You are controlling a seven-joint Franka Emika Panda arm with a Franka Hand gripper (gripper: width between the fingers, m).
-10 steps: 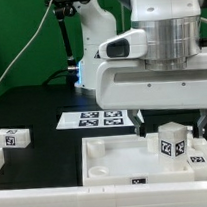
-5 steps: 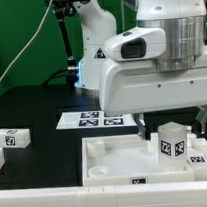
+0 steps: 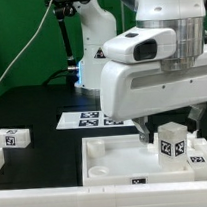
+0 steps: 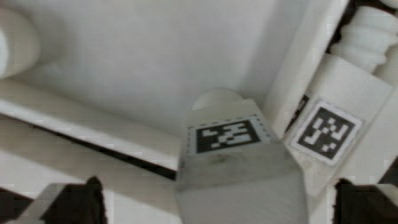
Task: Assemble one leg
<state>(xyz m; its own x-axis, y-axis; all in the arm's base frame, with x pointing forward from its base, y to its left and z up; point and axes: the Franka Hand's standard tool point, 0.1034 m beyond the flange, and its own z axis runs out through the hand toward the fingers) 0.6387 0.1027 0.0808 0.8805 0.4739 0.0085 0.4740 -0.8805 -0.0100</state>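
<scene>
A leg (image 3: 173,143), a short white post with a black-and-white tag, stands upright on the large white panel (image 3: 110,156) near the exterior view's right. My gripper (image 3: 169,123) is open just above it, one dark finger on each side, not touching. In the wrist view the leg (image 4: 231,150) lies between my open fingers (image 4: 80,203), and my gripper (image 4: 217,207) holds nothing. A second leg (image 3: 12,139) lies on the black table at the exterior view's left.
The marker board (image 3: 91,118) lies flat behind the panel. A white rail (image 3: 58,202) runs along the front edge. The robot's base and a cable stand at the back before a green wall. A tagged white piece (image 4: 327,128) lies beside the leg.
The hand has turned about its vertical axis above the standing leg. The fingers stay open. The legs and panel have not moved.
</scene>
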